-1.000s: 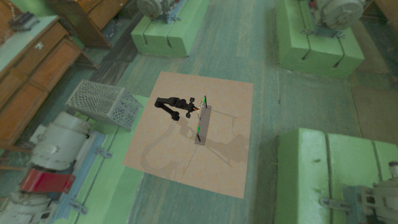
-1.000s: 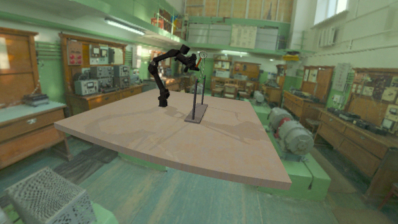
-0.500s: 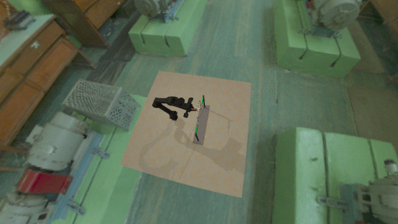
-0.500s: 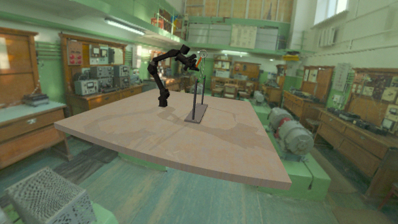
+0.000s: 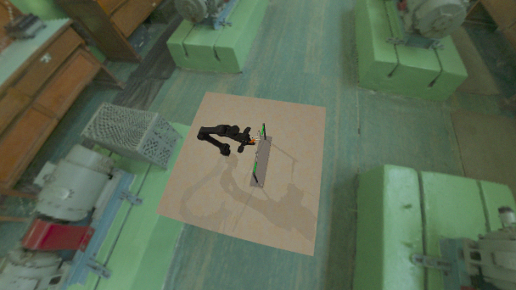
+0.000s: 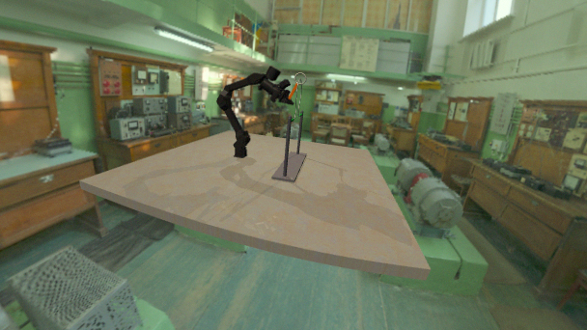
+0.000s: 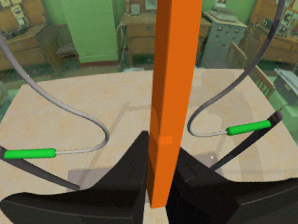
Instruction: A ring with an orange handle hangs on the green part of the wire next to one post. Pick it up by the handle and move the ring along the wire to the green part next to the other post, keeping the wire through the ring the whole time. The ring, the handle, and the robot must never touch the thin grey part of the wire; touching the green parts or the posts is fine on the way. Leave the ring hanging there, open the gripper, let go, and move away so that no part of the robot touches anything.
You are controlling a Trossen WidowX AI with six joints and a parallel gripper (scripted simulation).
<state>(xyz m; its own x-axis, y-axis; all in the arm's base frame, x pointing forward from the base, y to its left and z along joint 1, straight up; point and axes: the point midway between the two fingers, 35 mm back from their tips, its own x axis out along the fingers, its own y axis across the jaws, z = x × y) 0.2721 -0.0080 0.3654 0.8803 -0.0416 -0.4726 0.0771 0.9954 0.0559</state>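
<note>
An orange handle [image 5: 252, 141] [image 6: 293, 91] [image 7: 172, 100] slants up from my gripper [image 6: 291, 100] [image 7: 150, 136], which is shut on it. Its pale ring [image 6: 305, 78] is at the upper end, high above the base and near the top of the wire; it is out of the wrist view. The frames are too small to tell its clearance from the wire. The grey wire [image 7: 55, 102] [image 7: 225, 94] curves upward on both sides of the handle in the wrist view. One green part [image 5: 255, 167] [image 7: 248, 128] and the other green part [image 5: 262, 130] [image 7: 30, 153] stand away from the fingers.
A near post [image 6: 287, 147] and a far post [image 6: 299, 134] rise from a flat grey base [image 5: 264, 154] [image 6: 290, 172]. The base stands on the tan table top [image 5: 297, 137] [image 6: 193, 195]. The arm [image 6: 234, 120] reaches over from the left in the exterior view.
</note>
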